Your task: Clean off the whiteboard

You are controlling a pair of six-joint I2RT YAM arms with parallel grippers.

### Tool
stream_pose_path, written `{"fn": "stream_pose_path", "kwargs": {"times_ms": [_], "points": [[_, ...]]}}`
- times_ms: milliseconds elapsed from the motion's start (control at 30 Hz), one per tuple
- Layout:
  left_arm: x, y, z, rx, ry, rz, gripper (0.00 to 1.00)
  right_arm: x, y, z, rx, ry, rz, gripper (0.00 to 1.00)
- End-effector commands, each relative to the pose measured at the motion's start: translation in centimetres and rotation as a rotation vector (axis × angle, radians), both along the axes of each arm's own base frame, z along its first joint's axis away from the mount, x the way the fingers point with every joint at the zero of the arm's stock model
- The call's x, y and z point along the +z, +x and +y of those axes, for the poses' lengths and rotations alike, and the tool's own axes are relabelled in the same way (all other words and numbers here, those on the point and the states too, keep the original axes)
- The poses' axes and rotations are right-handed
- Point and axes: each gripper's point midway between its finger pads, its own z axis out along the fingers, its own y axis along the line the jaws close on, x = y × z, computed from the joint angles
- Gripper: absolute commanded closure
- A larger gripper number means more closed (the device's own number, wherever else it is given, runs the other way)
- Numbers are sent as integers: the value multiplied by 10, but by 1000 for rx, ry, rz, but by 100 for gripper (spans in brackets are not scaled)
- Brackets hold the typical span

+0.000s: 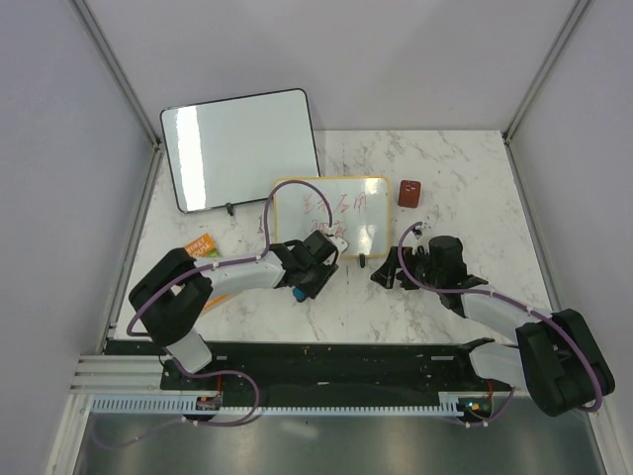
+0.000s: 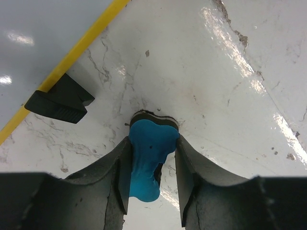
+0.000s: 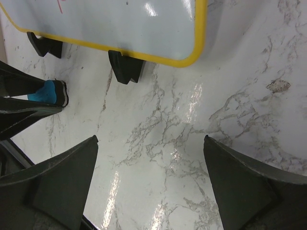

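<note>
The whiteboard (image 1: pixel 331 208) with a yellow frame and red writing stands on black feet at the table's middle. Its corner shows in the right wrist view (image 3: pixel 120 19) and its frame edge in the left wrist view (image 2: pixel 72 52). My left gripper (image 1: pixel 302 287) is shut on a blue eraser (image 2: pixel 148 153), whose dark felt end is down at the marble just in front of the board, beside a black foot (image 2: pixel 60 100). The eraser also shows in the right wrist view (image 3: pixel 45 91). My right gripper (image 1: pixel 388 272) is open and empty (image 3: pixel 149 143) over bare marble near the board's front right corner.
A larger black-framed white board (image 1: pixel 242 148) leans at the back left. A small red object (image 1: pixel 409 192) lies right of the whiteboard. An orange packet (image 1: pixel 203 245) lies at the left. Grey walls close in both sides.
</note>
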Motion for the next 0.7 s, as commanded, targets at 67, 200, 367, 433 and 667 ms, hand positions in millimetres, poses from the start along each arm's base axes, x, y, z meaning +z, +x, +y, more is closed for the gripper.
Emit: {"fn": "stream_pose_path", "kwargs": {"times_ms": [67, 200, 367, 433, 667], "points": [[25, 1, 3, 41, -34, -46, 98, 2, 2, -2, -6, 3, -14, 2], [32, 5, 3, 52, -43, -67, 98, 1, 3, -3, -9, 2, -12, 2], [40, 7, -1, 73, -70, -75, 98, 3, 3, -3, -14, 4, -21, 2], [50, 9, -2, 82, -95, -98, 98, 9, 5, -5, -31, 6, -41, 2], [103, 22, 9, 172, -183, -248, 98, 52, 26, -13, -99, 65, -223, 2]]}}
